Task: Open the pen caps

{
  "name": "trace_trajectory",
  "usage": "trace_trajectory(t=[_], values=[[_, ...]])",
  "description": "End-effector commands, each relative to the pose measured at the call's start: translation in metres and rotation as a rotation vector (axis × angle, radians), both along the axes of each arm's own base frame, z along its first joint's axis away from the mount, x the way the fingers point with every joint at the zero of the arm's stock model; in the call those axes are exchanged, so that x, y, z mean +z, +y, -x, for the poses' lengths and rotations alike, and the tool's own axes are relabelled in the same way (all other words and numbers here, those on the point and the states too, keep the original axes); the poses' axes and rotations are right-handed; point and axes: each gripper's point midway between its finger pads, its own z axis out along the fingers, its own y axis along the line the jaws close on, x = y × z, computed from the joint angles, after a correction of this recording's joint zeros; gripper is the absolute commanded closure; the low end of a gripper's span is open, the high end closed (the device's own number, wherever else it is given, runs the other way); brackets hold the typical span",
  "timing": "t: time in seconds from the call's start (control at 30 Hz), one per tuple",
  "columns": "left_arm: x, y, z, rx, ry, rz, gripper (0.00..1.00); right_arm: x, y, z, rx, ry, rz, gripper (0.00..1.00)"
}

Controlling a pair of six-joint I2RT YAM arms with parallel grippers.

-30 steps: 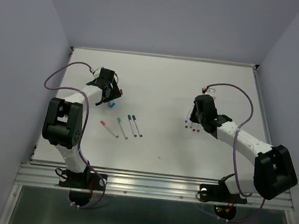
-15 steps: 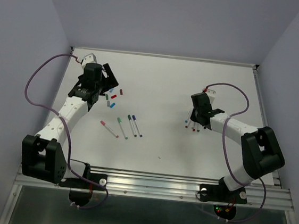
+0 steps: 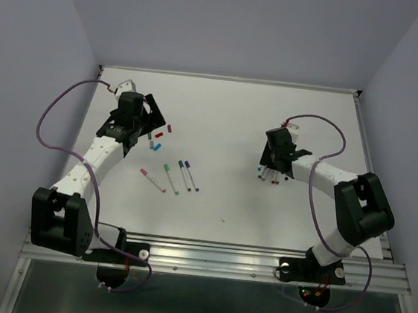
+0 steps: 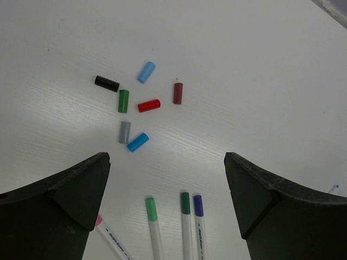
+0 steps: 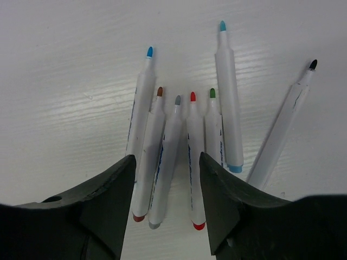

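Several loose pen caps (image 4: 148, 105) lie in a cluster: black, light blue, green, red, dark red, grey and blue. They also show in the top view (image 3: 159, 137). Several capped pens (image 4: 185, 216) lie below them, side by side (image 3: 178, 176). My left gripper (image 4: 167, 162) is open and empty above the table between caps and pens, and also shows in the top view (image 3: 147, 120). Several uncapped pens (image 5: 191, 135) lie in a fan on the right (image 3: 270, 176). My right gripper (image 5: 167, 162) is open, its jaws straddling the brown, grey and red pen barrels.
The white table (image 3: 235, 122) has a raised rim at the back and sides. Purple cables loop off both arms. A metal rail (image 3: 213, 258) runs along the near edge.
The left arm has risen and its gripper has lifted up off the caps. The right gripper has come down over the uncapped pens.
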Motion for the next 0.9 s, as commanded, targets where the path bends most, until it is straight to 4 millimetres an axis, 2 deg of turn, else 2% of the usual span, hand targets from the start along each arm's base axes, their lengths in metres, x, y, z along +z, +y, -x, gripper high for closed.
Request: trace_trajectory(t=[0.0,0.03,0.1,0.13,0.17,0.27,0.3,0.37,0.4,0.47,0.63,0.87], values=[[0.01,0.001,0.001,-0.002,-0.039,0.007,0.01,0.036,0.017,-0.017,0.071,-0.078,-0.07,0.41],[0.012,0.0,0.001,-0.008,-0.049,0.009,0.01,0.047,0.024,-0.015,0.111,-0.1,-0.088,0.28],[0.011,0.0,0.002,-0.009,-0.049,0.012,0.01,0.059,0.047,-0.011,0.229,-0.131,-0.115,0.16],[0.01,-0.001,0.002,-0.011,-0.048,0.017,0.01,0.063,0.058,-0.008,0.28,-0.14,-0.128,0.05],[0.011,-0.002,0.002,-0.013,-0.053,0.021,0.01,0.071,0.08,-0.001,0.347,-0.161,-0.15,0.0],[0.007,-0.004,0.003,-0.02,-0.047,0.029,0.01,0.076,0.121,0.017,0.499,-0.156,-0.184,0.0],[0.007,-0.004,0.003,-0.022,-0.045,0.029,0.01,0.075,0.146,0.028,0.586,-0.156,-0.164,0.0],[0.007,-0.005,0.004,-0.023,-0.047,0.034,0.01,0.073,0.167,0.037,0.653,-0.152,-0.142,0.0],[0.007,-0.005,0.004,-0.023,-0.047,0.034,0.01,0.07,0.186,0.043,0.708,-0.148,-0.122,0.0],[0.005,-0.004,0.006,-0.02,-0.046,0.032,0.01,0.063,0.204,0.051,0.766,-0.134,-0.093,0.0],[0.003,-0.001,0.009,-0.009,-0.045,0.026,0.01,0.049,0.232,0.048,0.804,-0.11,-0.008,0.0],[0.003,-0.001,0.008,-0.008,-0.047,0.025,0.01,0.029,0.265,0.059,0.891,-0.077,0.022,0.0]])
